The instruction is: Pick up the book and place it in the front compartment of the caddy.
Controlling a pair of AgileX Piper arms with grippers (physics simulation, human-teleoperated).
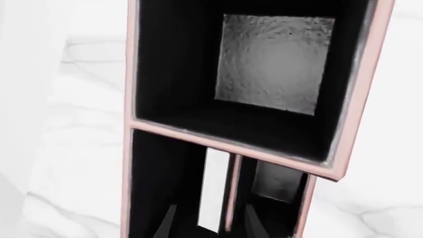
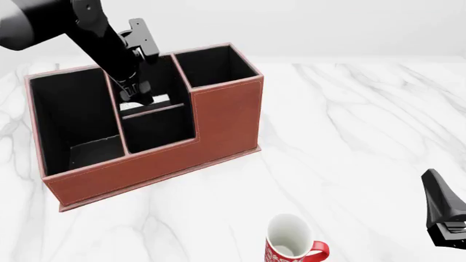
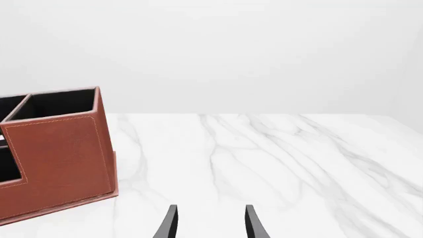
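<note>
- Black-covered and white-edged, the book stands on edge in the small middle cell of the brown leather caddy, with the left gripper right above it.
- From the left wrist camera the page edges show as a white strip running down beside a thin partition, with one dark fingertip on each side of it. Whether the tips are pinching the book or have just let go, I cannot tell.
- Judging by this, the step in hand is the release: the book looks as good as placed.
- To do it well, let the fingers part only a little, so they do not knock the cell walls, then lift the arm straight up along the book's plane without dragging it.
- Watch that the book does not tip against the partition as the grip goes.
- At the table's near right, the right gripper waits with fingers apart, holding nothing, near a red-and-white mug; best to leave it there.
</note>
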